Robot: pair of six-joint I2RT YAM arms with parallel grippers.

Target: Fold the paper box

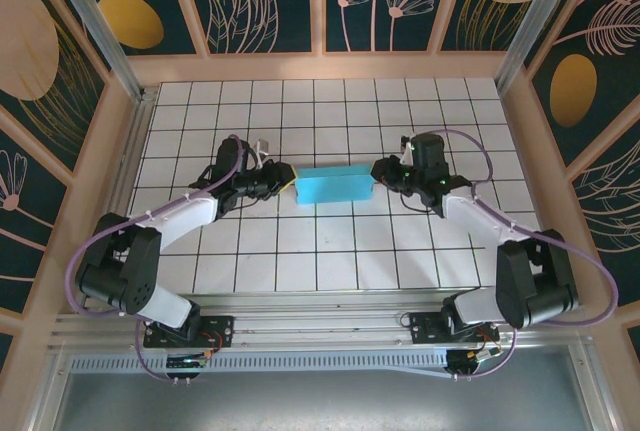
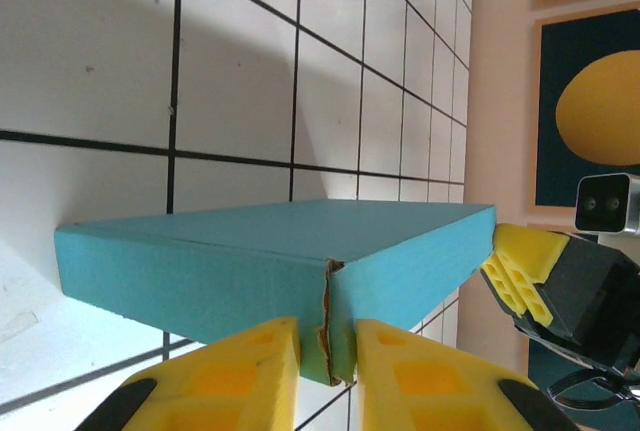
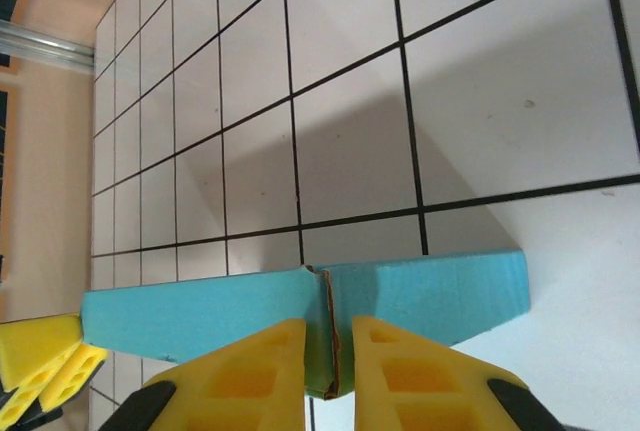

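The paper box [image 1: 334,186] is held at the middle of the white tiled surface [image 1: 300,261], turquoise side outward, its long axis running left to right between the two arms. From above it reads as a closed, flat rectangular block. The left tool [image 1: 283,182] meets the box at its left short end, and the right tool [image 1: 380,173] meets it at the right short end, so the two face each other across the box's length. In the left wrist view the yellow pads [image 2: 240,371] stand close together on either side of a raw card edge at the end face, where two turquoise panels meet at a vertical seam. The left tool is clamped on that edge of the box. The right wrist view shows the same arrangement at the opposite end, with the right tool clamped on the card edge at a similar seam. Whether the box rests on the tiles or is held just clear cannot be told.
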